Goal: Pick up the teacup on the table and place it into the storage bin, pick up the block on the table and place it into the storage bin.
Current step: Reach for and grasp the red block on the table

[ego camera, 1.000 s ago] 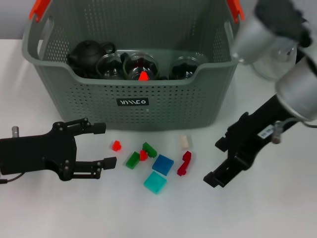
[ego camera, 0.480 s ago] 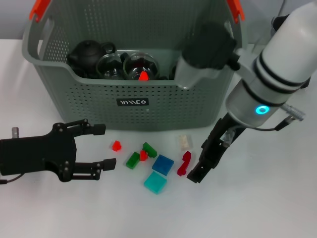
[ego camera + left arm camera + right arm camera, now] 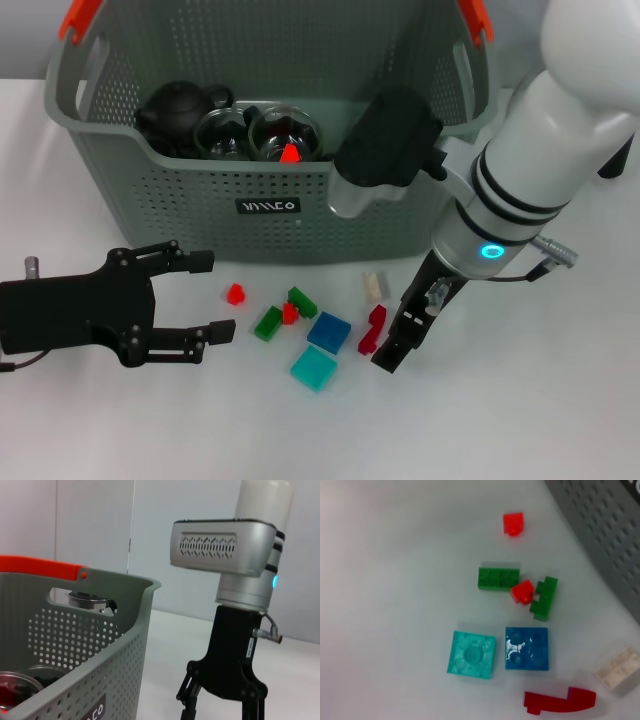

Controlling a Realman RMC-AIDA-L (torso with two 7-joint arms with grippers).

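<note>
Storage bin [image 3: 262,205] sits at the back of the white desk [image 3: 560,420], already holding a black teapot [image 3: 178,108] and glass teacups [image 3: 285,135]; 1 cup has a red piece inside.

Loose blocks lie on the desk just in front of the bin: small red block [image 3: 235,293], green brick [image 3: 267,322], second green brick [image 3: 302,301] with a tiny red block [image 3: 289,313] touching both, blue square plate [image 3: 328,331], teal square plate [image 3: 313,368], cream brick [image 3: 373,286], dark red curved piece [image 3: 371,329]. None is held.

Right gripper [image 3: 395,345] points down at the desk just beside the dark red curved piece. Its fingers are apart, and they don't touch the piece. Right wrist view looks straight down on the same 8 blocks.

Left gripper [image 3: 205,293] hovers well above the desk, left of the blocks, fingers [image 3: 190,259] spread apart, holding nothing.
</note>
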